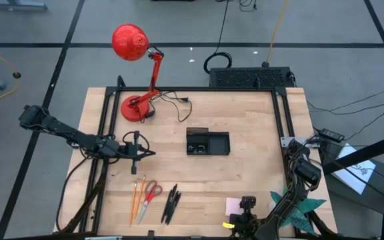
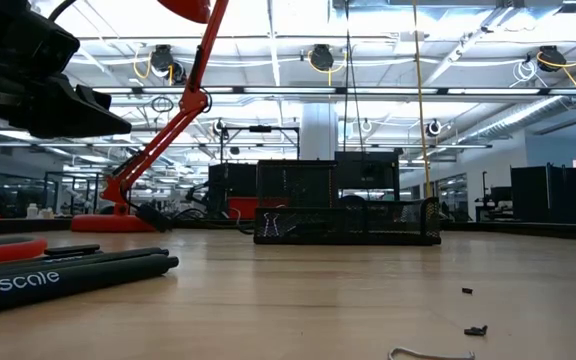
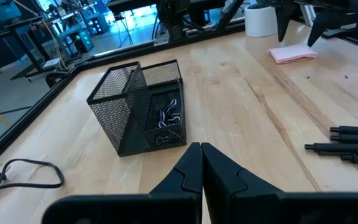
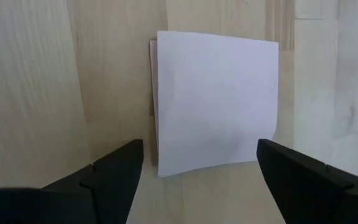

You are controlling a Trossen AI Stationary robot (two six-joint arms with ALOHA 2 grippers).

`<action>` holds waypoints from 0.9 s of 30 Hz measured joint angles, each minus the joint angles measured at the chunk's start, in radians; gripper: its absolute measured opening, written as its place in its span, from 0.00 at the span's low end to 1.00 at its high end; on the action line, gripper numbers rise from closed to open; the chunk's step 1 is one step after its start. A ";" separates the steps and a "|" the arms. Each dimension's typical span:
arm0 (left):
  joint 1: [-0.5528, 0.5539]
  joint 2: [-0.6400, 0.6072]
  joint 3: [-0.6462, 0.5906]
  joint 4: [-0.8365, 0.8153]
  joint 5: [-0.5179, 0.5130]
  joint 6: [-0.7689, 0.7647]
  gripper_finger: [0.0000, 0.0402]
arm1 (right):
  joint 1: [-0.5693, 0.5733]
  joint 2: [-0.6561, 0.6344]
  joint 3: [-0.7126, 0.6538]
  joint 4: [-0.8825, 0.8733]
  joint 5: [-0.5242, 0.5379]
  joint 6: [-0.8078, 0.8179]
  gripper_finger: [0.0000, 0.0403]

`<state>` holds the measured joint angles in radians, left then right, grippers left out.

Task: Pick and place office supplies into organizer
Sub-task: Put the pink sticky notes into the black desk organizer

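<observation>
The black mesh organizer (image 1: 207, 142) (image 3: 145, 106) stands in the middle of the table with small clips inside. Orange pencils (image 1: 137, 200), red-handled scissors (image 1: 151, 193) and black pens (image 1: 172, 203) lie near the front edge. To their right, the pale pink sticky-note pad (image 1: 234, 205) (image 4: 216, 102) lies flat on the wood. My right gripper (image 1: 247, 203) (image 4: 197, 165) is open and points down over the pad, a finger on either side of its near edge, touching nothing. My left gripper (image 1: 139, 152) (image 3: 201, 162) is shut and empty, left of the organizer.
A red desk lamp (image 1: 139, 67) and its cable stand at the back left. A black box with cables (image 1: 249, 78) sits behind the far edge. A teal paper plant (image 1: 299, 203) is at the front right. A small yellow-green piece (image 1: 229, 225) and tiny clips (image 2: 476, 330) lie near the front edge.
</observation>
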<state>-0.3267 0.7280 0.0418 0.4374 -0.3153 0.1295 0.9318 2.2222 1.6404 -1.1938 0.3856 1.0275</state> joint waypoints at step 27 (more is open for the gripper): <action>0.000 0.000 0.000 0.000 0.000 -0.003 0.01 | -0.016 0.003 -0.075 0.098 0.009 -0.020 0.02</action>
<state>-0.3267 0.7280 0.0414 0.4374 -0.3153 0.1260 0.9154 2.2253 1.5658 -1.0961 0.3945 1.0078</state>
